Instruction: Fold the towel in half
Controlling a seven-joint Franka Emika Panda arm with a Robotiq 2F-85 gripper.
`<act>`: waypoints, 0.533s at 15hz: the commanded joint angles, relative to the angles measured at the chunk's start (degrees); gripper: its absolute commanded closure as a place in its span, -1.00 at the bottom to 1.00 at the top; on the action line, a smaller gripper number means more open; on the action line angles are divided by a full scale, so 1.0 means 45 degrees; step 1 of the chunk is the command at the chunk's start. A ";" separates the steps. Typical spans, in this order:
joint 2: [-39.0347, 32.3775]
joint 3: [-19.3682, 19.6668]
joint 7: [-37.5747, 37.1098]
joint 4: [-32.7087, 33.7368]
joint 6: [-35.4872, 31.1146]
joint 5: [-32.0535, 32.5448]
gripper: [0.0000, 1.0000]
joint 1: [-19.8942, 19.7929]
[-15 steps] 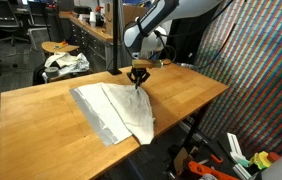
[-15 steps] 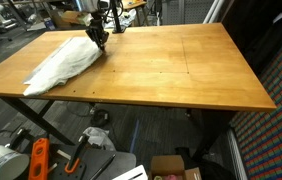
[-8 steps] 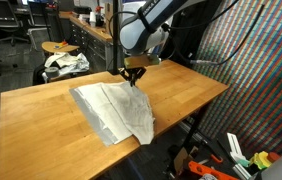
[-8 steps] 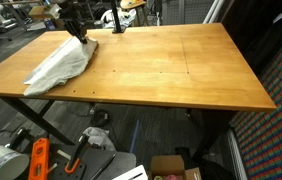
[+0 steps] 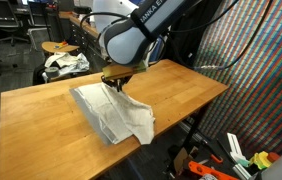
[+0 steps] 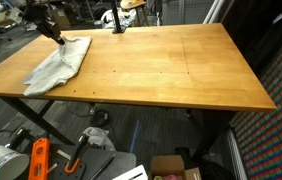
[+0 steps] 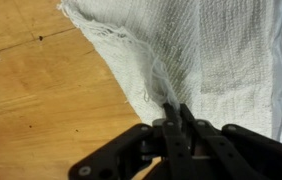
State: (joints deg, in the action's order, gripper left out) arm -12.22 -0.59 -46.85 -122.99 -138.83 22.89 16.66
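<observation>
- Wrist view: the end effector (image 7: 173, 108) has its fingers pinched together on a fold of the towel (image 7: 216, 50), above the wooden surface (image 7: 31, 90).
- In both exterior views the towel (image 5: 116, 112) (image 6: 59, 65) lies crumpled near one end of the surface (image 6: 161, 65), with one edge held up at the end effector (image 5: 113, 82).

A wooden table (image 5: 41, 112) fills the middle in both exterior views. Beyond it in an exterior view stand a round stool (image 5: 59, 46), a crumpled white bundle (image 5: 69, 63) near it, and a many-coloured patterned screen (image 5: 261, 70). In front of the table in an exterior view lie an orange tool (image 6: 38, 158) and a cardboard box (image 6: 176, 168)
</observation>
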 commanded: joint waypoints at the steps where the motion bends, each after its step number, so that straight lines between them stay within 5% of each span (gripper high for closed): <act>1: -0.0032 -0.0194 -0.0005 0.0015 0.0034 0.0044 0.77 -0.0295; 8: 0.0106 -0.0039 -0.0860 -0.0145 -0.0172 0.0652 0.77 -0.0205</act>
State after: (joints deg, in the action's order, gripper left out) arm -12.48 -0.59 -46.64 -123.03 -138.83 22.89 15.43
